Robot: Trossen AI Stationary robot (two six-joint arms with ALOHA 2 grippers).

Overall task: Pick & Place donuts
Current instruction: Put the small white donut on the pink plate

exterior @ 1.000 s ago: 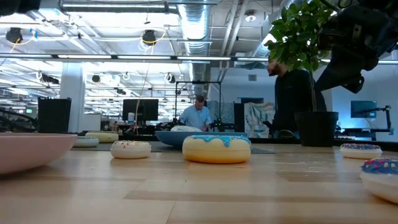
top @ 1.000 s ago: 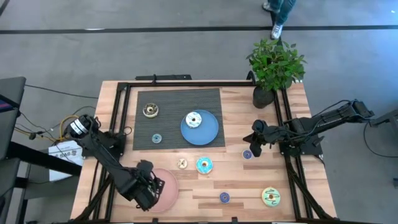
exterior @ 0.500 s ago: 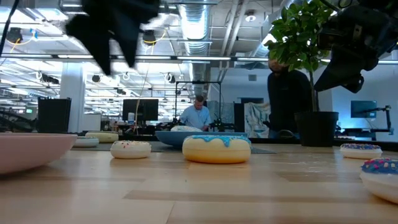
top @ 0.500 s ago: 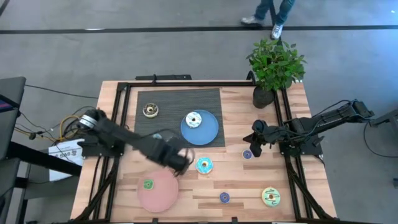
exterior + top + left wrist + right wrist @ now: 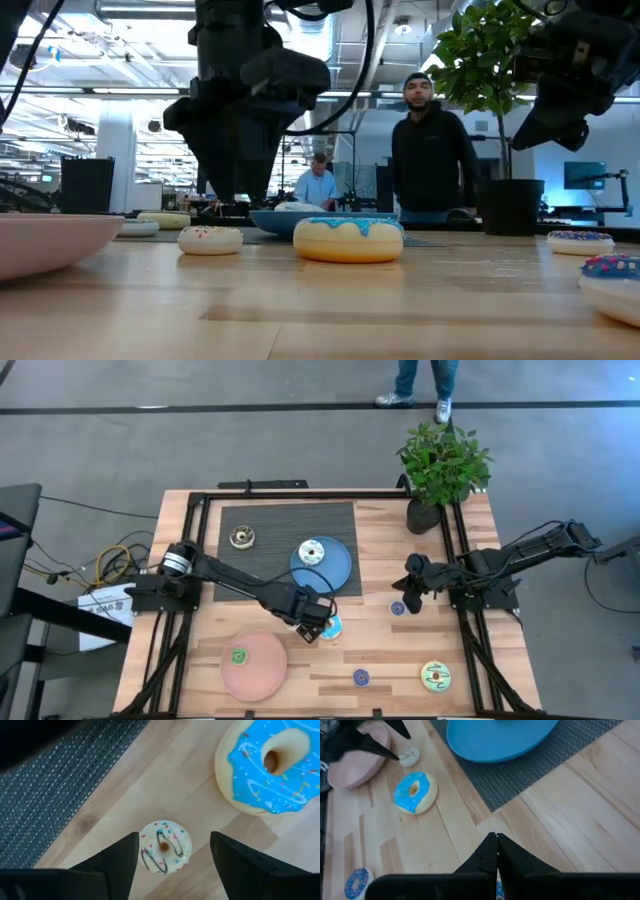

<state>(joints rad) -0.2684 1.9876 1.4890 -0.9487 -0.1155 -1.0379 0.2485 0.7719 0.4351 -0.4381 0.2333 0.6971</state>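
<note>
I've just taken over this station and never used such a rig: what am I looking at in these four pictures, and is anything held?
Two dark robot arms work at a wooden table, each ending in a two-finger pincer. One picture looks straight down, one looks level across the tabletop, and one comes from each wrist.

The left pincer is open and hangs over a small cream donut, holding nothing; a larger blue-iced donut lies beside it. The right pincer is shut and empty, waiting at the right side.

Also on the table: a grey mat, a blue plate with a white donut, a pink plate with a small green donut, more donuts around, and a potted plant. A person stands behind.
</note>
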